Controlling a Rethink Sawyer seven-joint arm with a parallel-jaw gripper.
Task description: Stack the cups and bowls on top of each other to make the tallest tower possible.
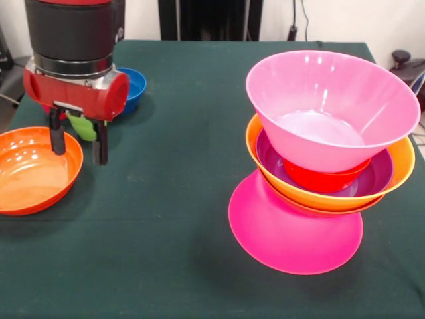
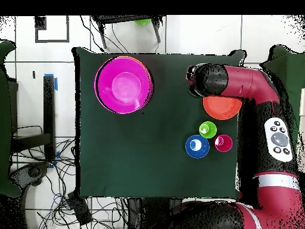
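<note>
The tower stands at the right of the front view. Its base is an upturned hot pink bowl [image 1: 292, 232]; on it nest a large orange bowl [image 1: 398, 159], a purple bowl [image 1: 375, 176], a small red-orange bowl [image 1: 322, 179] and a tilted light pink bowl [image 1: 332, 100]. The tower also shows in the overhead view [image 2: 124, 83]. My gripper [image 1: 79, 157] is open and empty. It hangs over the right rim of a shallow red-orange bowl [image 1: 30, 173] [image 2: 222, 108]. The lime green cup [image 1: 81, 126] [image 2: 207, 129] stands behind it. The red cup [image 2: 223, 143] shows only partly in the front view.
A small blue bowl [image 1: 135, 86] [image 2: 197, 146] sits beside the two cups near the robot's side of the table. The dark green table cloth [image 1: 179, 199] covers the table. My arm [image 2: 238, 80] reaches in over the shallow bowl.
</note>
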